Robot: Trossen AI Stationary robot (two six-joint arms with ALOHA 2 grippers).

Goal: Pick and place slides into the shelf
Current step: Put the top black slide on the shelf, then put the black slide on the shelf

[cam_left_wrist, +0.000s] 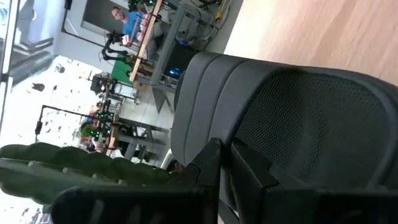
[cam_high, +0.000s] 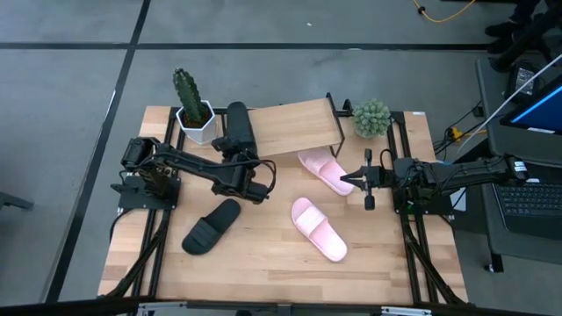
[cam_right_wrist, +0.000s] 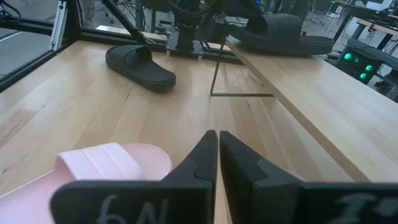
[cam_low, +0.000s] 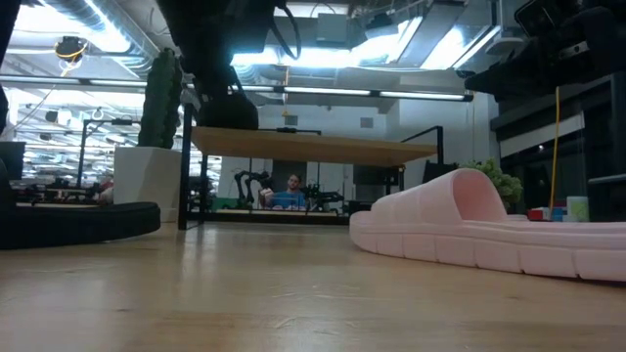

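One black slide (cam_high: 239, 123) lies along the left end of the shelf's plank top (cam_high: 299, 127), and my left gripper (cam_high: 237, 147) is shut beside it on the near side. The second black slide (cam_high: 211, 226) rests sole-down on the table, near left. One pink slide (cam_high: 320, 228) lies sole-down near the table's middle. The other pink slide (cam_high: 323, 167) lies at the shelf's near edge, partly under the plank. My right gripper (cam_high: 351, 180) is shut and points toward the table's left, over that slide's right end (cam_right_wrist: 106, 165). My left gripper (cam_left_wrist: 227, 165) is at the black slide's near end (cam_left_wrist: 249, 146) with its two fingers shut on nothing, coming from the table's near side and lying along the slide. The slide rests flat on the shelf's plank (cam_low: 313, 147). My right gripper: its shut fingers do not touch the pink slide.
A potted cactus (cam_high: 189, 101) stands just left of the shelf, close to the slide on it. A small round green plant (cam_high: 371, 117) sits at the shelf's right end. The shelf's thin black legs (cam_right_wrist: 214, 68) stand on the table. Bare tabletop shows along the near edge (cam_high: 263, 272).
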